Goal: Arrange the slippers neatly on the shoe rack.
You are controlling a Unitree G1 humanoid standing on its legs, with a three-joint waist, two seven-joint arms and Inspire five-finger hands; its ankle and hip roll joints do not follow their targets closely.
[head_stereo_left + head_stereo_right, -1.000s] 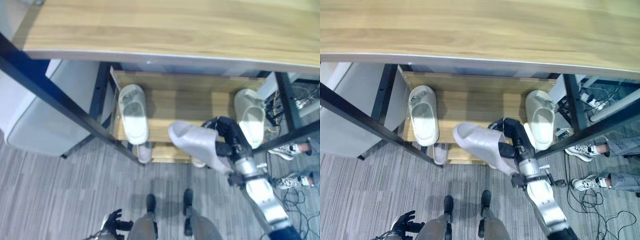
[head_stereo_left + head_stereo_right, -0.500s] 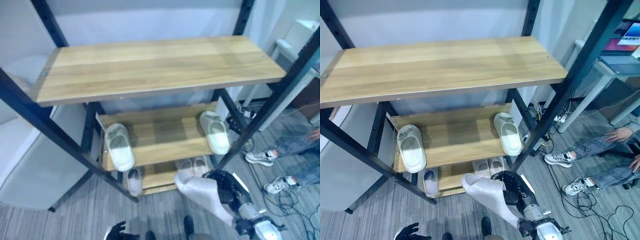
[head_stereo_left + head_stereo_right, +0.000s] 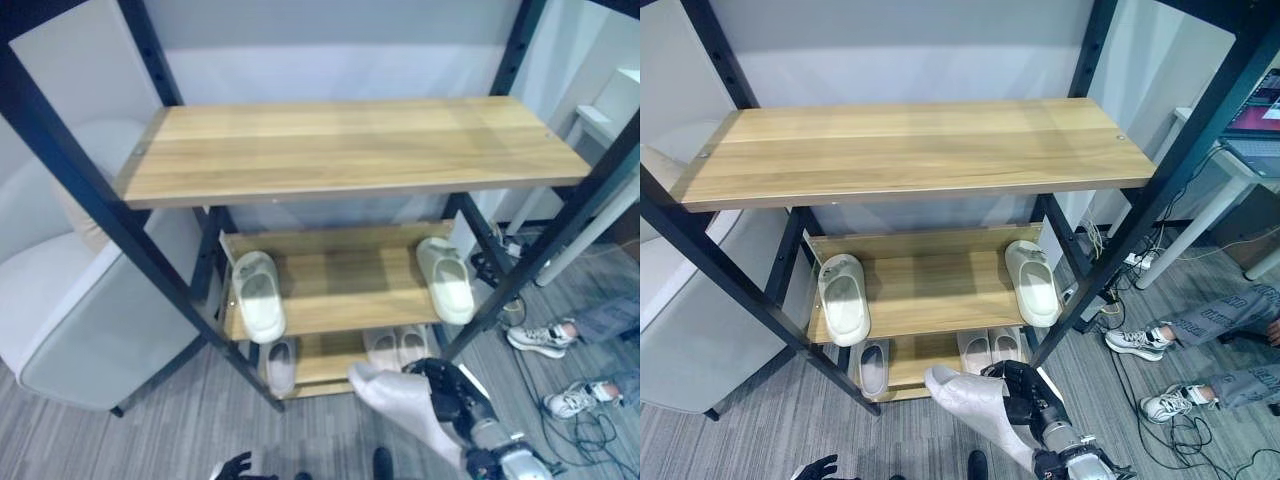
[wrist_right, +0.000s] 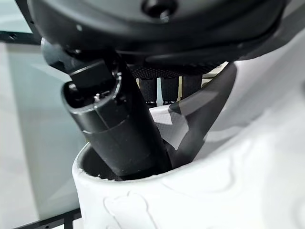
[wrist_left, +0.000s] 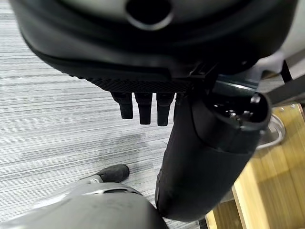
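Observation:
The shoe rack (image 3: 910, 150) has three wooden shelves in a black frame, and its top shelf is bare. On the middle shelf, one white slipper (image 3: 843, 298) lies at the left end and another (image 3: 1032, 282) at the right end. The bottom shelf holds a single slipper (image 3: 872, 367) on the left and a pair (image 3: 990, 348) right of the middle. My right hand (image 3: 1028, 397) is low in front of the rack, shut on a white slipper (image 3: 975, 405). Its thumb (image 4: 119, 129) reaches into the slipper's opening (image 4: 190, 191). My left hand (image 3: 232, 467) hangs idle near the floor, its fingers (image 5: 140, 107) relaxed.
A pale grey padded seat (image 3: 80, 320) stands left of the rack. To the right are a person's legs and sneakers (image 3: 538, 336), floor cables (image 3: 1180, 410) and a white desk leg (image 3: 1190, 225). Black rack posts (image 3: 130, 250) cross the front corners.
The camera has swung upward, so the whole rack now shows. My right hand keeps hold of the slipper and now shows low, before the bottom shelf rather than the middle one.

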